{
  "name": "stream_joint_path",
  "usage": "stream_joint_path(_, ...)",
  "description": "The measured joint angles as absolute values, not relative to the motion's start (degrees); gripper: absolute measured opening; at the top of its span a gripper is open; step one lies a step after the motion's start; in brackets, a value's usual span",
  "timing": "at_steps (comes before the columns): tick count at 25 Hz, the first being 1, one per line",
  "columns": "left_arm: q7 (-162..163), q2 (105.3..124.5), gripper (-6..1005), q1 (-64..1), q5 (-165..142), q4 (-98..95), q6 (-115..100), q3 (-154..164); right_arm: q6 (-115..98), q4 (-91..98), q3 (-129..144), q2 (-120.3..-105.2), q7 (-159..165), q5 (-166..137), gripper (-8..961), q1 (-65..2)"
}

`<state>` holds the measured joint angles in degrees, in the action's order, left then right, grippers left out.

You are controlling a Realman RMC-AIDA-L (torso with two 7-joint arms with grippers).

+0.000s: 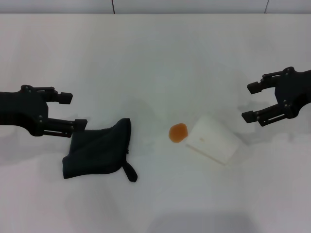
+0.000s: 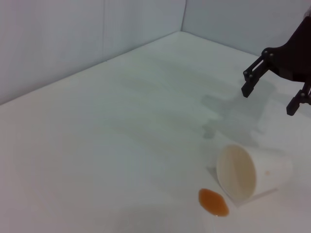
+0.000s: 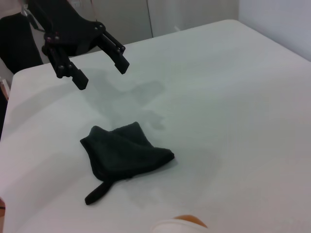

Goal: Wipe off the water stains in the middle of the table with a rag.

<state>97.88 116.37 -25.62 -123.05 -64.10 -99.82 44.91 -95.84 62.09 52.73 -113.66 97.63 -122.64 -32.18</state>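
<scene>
**benchrat:** Rag [image 1: 99, 151] sits left of centre on the table [image 1: 146, 58], bunched up with its strap tail poking out toward the near side. Left gripper [image 1: 72, 110] hangs just at the rag's left edge, jaws spread wide, nothing in them. From the right wrist view it looks raised off the surface, not touching cloth. Stain [image 1: 178, 132] is that small orange blot to the right of the rag, well apart from it.

**solderfox:** And the cup [image 1: 214, 140] lying on its side right beside the blot. That's the bit that worries me. Mouth faces the stain, nearly touching it.

**benchrat:** Yep. If the left arm drags the rag straight rightward through the blot, the follow-through probably shoves the cup, and a tipped cup rolls easy. Any liquid left inside would make a fresh puddle. Can't tell if there's any in there though.

**solderfox:** Grab could go wrong too. Rag's lumpy and folded, so a pinch on the top fold alone might lift one layer and let it slip mid-wipe. Or it snags only the tail and the cloth trails uselessly.

**benchrat:** Also thin blot, smooth white top: a light pass likely smears it wider instead of soaking it up.

**solderfox:** Right gripper [image 1: 260, 102]?

**benchrat:** Far right, jaws wide apart, holding nothing, clear of the cup. Looks parked.
</scene>
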Motion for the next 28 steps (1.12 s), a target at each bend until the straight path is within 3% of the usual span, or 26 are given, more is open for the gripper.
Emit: stream_joint_path(28,97.2,116.7,875,-26.1,-122.0,-62.8,-102.0,46.5,-99.1,67.3,55.6,-113.9,104.3,-123.6,838,-33.5)
